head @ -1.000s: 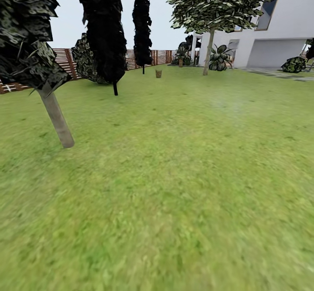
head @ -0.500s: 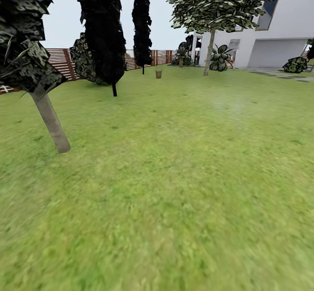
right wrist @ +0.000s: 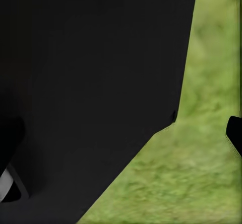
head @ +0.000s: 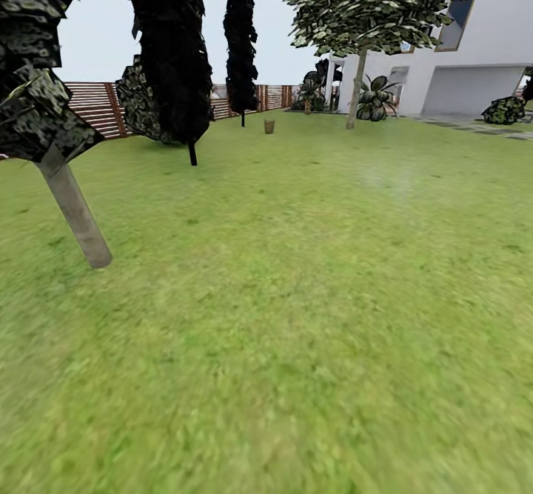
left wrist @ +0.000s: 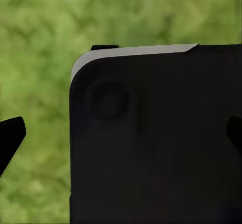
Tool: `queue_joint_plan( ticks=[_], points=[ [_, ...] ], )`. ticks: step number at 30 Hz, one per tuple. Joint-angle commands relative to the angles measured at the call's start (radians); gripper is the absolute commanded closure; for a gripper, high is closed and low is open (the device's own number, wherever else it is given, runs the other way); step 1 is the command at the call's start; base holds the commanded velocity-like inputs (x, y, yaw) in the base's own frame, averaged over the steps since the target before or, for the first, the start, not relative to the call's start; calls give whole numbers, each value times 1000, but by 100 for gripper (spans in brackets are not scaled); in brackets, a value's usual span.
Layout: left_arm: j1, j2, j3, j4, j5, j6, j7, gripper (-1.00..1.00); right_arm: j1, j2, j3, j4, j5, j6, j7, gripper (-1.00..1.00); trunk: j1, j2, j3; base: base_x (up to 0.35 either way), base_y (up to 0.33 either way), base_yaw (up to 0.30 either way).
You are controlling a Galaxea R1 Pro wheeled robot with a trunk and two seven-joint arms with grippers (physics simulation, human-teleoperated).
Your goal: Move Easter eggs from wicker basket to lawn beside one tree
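Black robot body [left wrist: 151, 143] blocks both wrist cams over lawn [head: 311, 316], gripper state can't tell on either arm; 1 small tan object [head: 269, 125] far ahead, possibly the basket, leaning grey trunk [head: 74, 212] ahead-left.

Head forward; wrists toward lawn [head: 311, 316]

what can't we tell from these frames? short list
- Small tan object far across the lawn, head view: too small to tell what it is or holds.
- Tree at the left, head view: crown cut off by the frame's edges.
- Left wrist view: a dark body covers most of the grass, so the gripper's state can't be read.
- Right wrist view: a dark body does the same.
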Motion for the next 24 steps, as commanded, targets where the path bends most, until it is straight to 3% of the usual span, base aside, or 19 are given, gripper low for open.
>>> queue_joint_plan(
  ticks=[1,24],
  points=[
    [0,0,0,1,1,-3,0,-100,0,0,-1,-1,0,-1,1,-100,1,0,-1,340,0,0],
    [0,0,-2,1,1,-3,0,-100,0,-1,2,-1,1,-1,1,-100,1,0,-1,340,0,0]
  ],
)
